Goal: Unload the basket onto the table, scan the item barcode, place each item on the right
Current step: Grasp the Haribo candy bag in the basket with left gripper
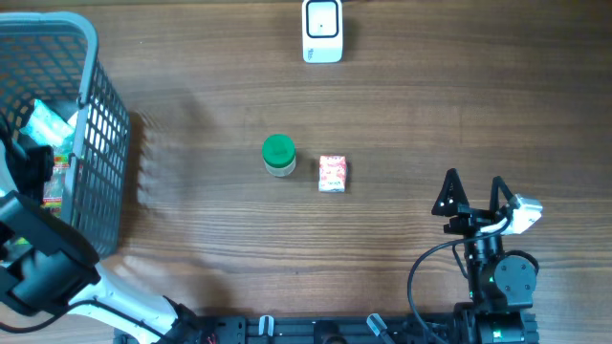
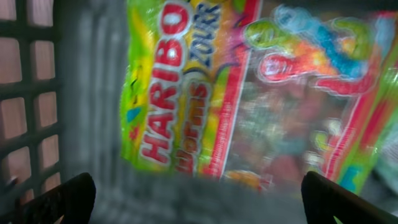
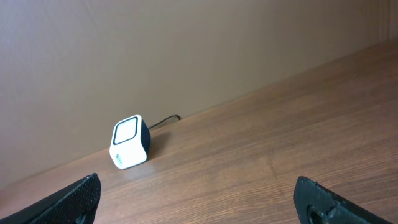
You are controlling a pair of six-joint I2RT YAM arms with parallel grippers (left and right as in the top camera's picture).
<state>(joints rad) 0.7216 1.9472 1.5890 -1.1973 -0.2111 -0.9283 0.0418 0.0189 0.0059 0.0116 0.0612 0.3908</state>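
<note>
1. Across the table (image 1: 402,105), wide stretches of bare wood are left between the things, so ample room is offered for carrying toward the far edge.
2. At the left edge a grey basket (image 1: 96,115) is stood. Its latticed walls form the tightest boundary, and its contents would have to be lifted up over the rim.
3. The left claw (image 2: 199,202) is lowered inside the basket, fingers spread wide and nothing gripped, presumably so that a grasp can be made.
4. The right claw (image 1: 475,191) is parked near the front right, likewise spread wide and empty, well apart from everything.
5. The bag of sweets (image 2: 249,93), judged to be the item for scanning, is lodged in the basket beside the wall; no barcode is shown.
6. The scanner (image 1: 322,31) is set at the far edge, its window turned toward the arms.
7. The green-lidded jar (image 1: 278,155) and small packet (image 1: 332,174) are placed mid-table, near each other but apart, seemingly clear of the basket-to-scanner path.
</note>
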